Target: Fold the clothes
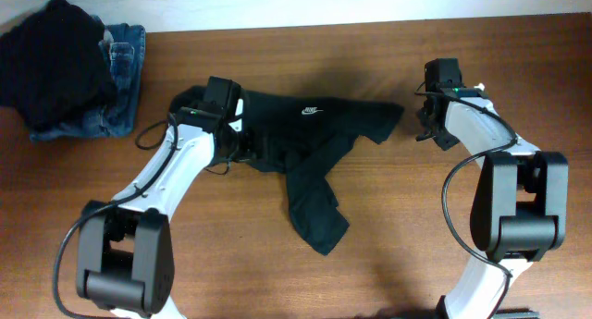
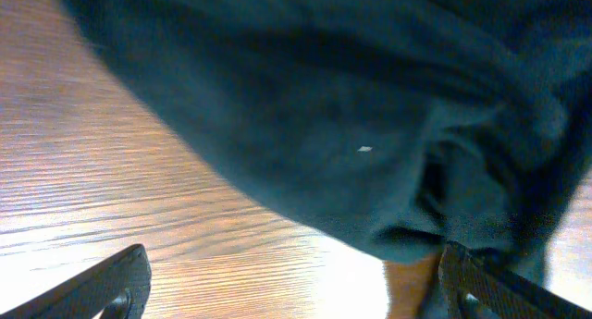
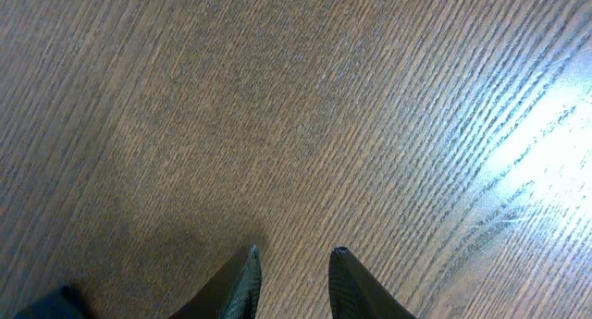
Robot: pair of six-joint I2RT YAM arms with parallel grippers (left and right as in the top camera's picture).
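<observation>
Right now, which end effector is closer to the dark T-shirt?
Left. The left end effector sits at the edge of the T-shirt, cloth reaching one finger. The right end effector is off past the far sleeve, over bare table.

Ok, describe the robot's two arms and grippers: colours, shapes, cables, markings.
Both the left arm and the right arm have white curved links between bulky black joint housings, each with a small green light near the wrist. A thin black cable loops along each arm. The left gripper and right gripper have dark, tapered fingers. No readable markings show.
</observation>
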